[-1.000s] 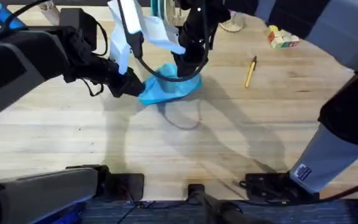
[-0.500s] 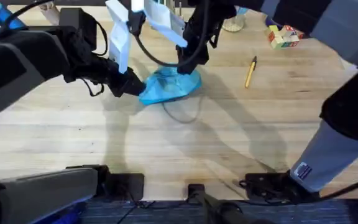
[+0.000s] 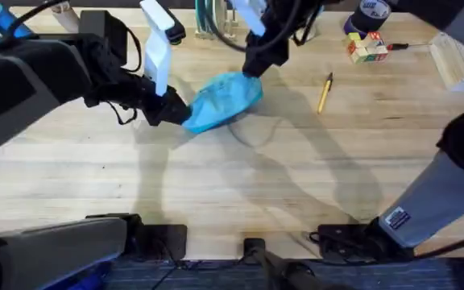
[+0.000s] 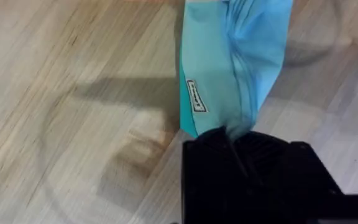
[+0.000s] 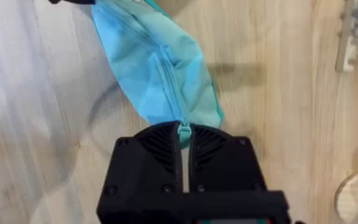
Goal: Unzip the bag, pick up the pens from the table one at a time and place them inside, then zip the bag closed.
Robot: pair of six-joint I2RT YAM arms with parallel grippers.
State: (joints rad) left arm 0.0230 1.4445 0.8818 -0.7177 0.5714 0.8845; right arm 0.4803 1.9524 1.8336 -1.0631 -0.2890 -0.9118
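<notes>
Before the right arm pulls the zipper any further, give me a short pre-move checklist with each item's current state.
1. Left gripper clamped on one end of the bag: ok, fabric is pinched between its fingers in the left wrist view.
2. Right gripper shut on the zipper pull: ok, the tab sits between its fingers.
3. Bag stretched between the two grippers: ok.
4. How far the zipper is already open: cannot tell.
5. Yellow pen out of the bag, lying on the table apart from it: ok.
</notes>
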